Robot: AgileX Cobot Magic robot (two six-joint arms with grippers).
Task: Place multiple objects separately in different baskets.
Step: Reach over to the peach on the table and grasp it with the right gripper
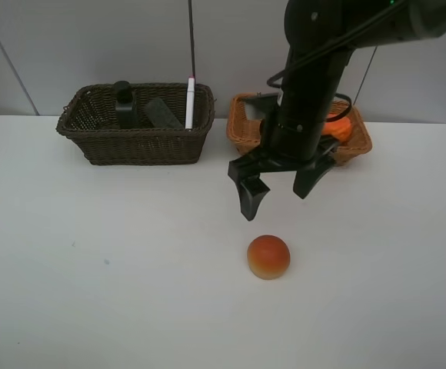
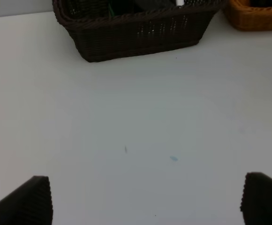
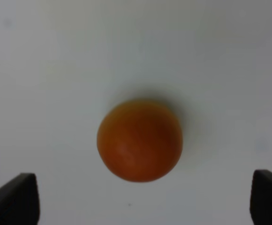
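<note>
A: Peach (image 1: 268,256) sits closest to cam, red-orange, alone on the white counter (image 1: 92,292), mid-front. Nothing touching it.

B: Right gripper (image 1: 280,187)?

A: Hangs above the counter just behind the peach, pointing down. Fingers (image 1: 251,197) spread wide, nothing between them. In the right wrist view the peach (image 3: 139,140) lies centred between the two finger tips (image 3: 14,199), apart from both.

B: Left gripper (image 2: 145,201)?

A: Only shows in its own wrist cam. Fingers (image 2: 26,204) wide apart too, empty, over bare counter (image 2: 136,122) w/ a couple of tiny specks. Dark brown basket (image 2: 136,30) ahead of it, orange-tan basket (image 2: 255,16) at the corner.

B: Baskets in the high view?

A: Both at the back edge, side by side, near but not touching as far as I can tell. Dark brown basket (image 1: 104,131) on the left holds the dark pump bottle (image 1: 124,104), a black block (image 1: 163,113) lying tilted next to it, and the white marker (image 1: 190,102) leaning upright vs the right wall, pink tip up. Orange-tan basket (image 1: 242,127) on the right is mostly hidden behind the right arm (image 1: 315,69); something orange (image 1: 341,127) shows inside, prob. the tangerine, can't tell the rest.
</note>
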